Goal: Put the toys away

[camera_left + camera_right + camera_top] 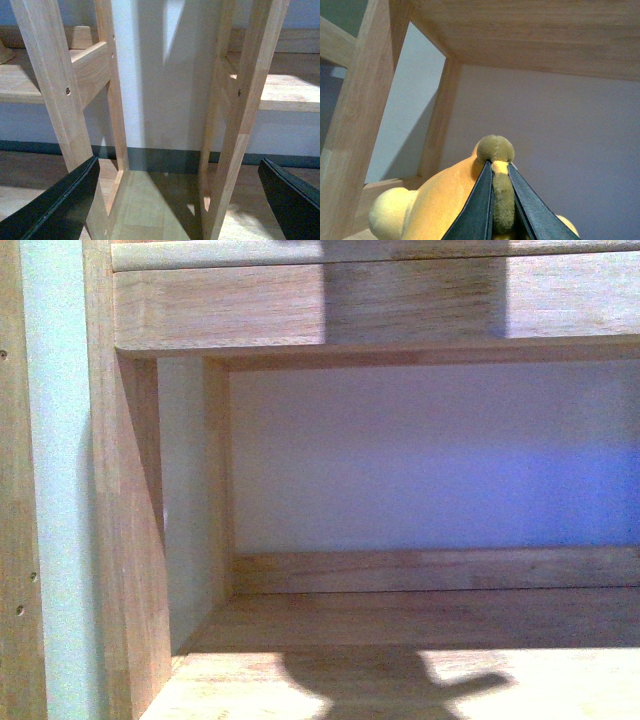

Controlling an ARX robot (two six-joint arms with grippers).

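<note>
The orange-yellow plush animal (440, 200) fills the low part of the right wrist view, in front of a wooden shelf compartment. My right gripper (499, 165) is shut on one of its olive-brown nubs (495, 148), which pokes out past the fingertips. The plush does not show in the front view, only a shadow on the shelf board. My left gripper (180, 200) is open, its two dark fingers (60, 205) spread wide with nothing between them, facing the shelf's wooden legs near the floor.
The front view looks into a wooden shelf compartment (420, 620) with a white back panel (420, 460) and a side post (130, 540). Upright wooden legs (240, 125) stand close in front of the left gripper. A shelf board (530, 30) lies well above the plush.
</note>
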